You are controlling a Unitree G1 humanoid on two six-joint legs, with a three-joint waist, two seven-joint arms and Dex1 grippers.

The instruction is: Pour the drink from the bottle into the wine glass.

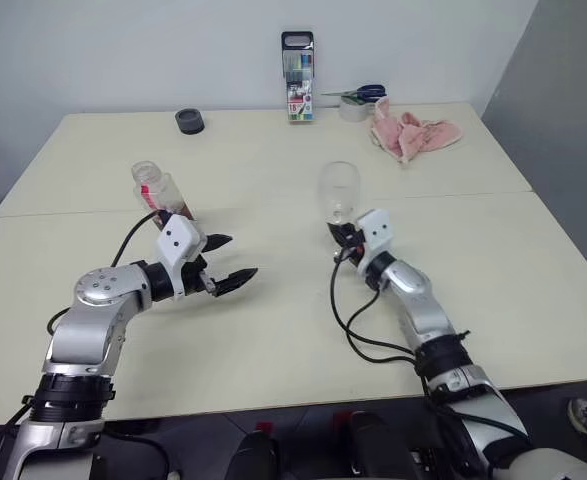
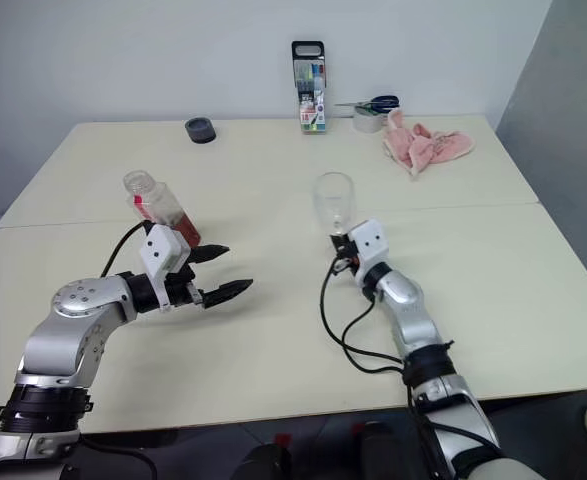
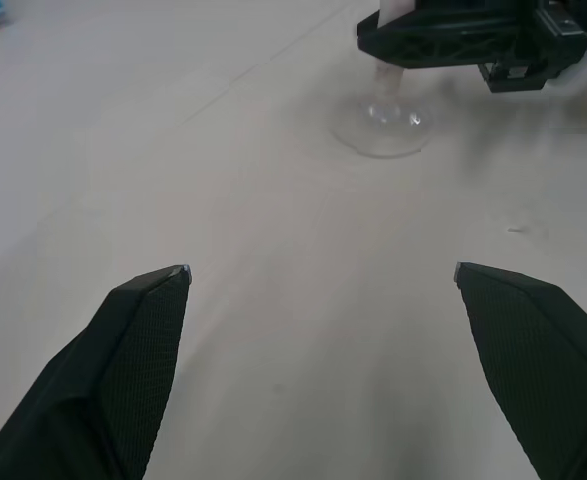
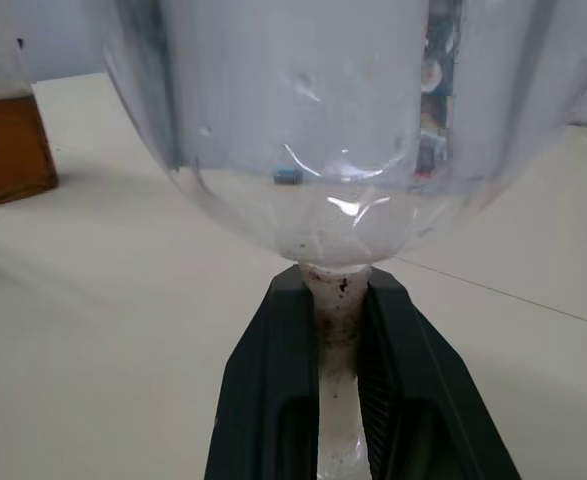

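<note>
The clear wine glass [image 1: 340, 188] stands upright on the table near the middle, its bowl empty. My right gripper [image 4: 337, 290] is shut on its stem, one black finger [image 4: 273, 390] on each side. The bottle [image 1: 157, 188] stands to the left, leaning slightly, with the reddish-brown drink [image 2: 180, 226] at its bottom. My left gripper [image 1: 239, 256] is open just in front of the bottle and apart from it, its fingers pointing toward the glass with nothing between them. In the left wrist view the glass's round foot [image 3: 383, 128] rests on the table beyond the open fingertips [image 3: 178, 272].
At the table's far edge stand a black-topped marker case [image 1: 297, 75], a black tape roll [image 1: 190, 121], and scissors on a grey roll [image 1: 357, 100]. A pink cloth [image 1: 413, 135] lies at the back right. A seam crosses the table behind the glass.
</note>
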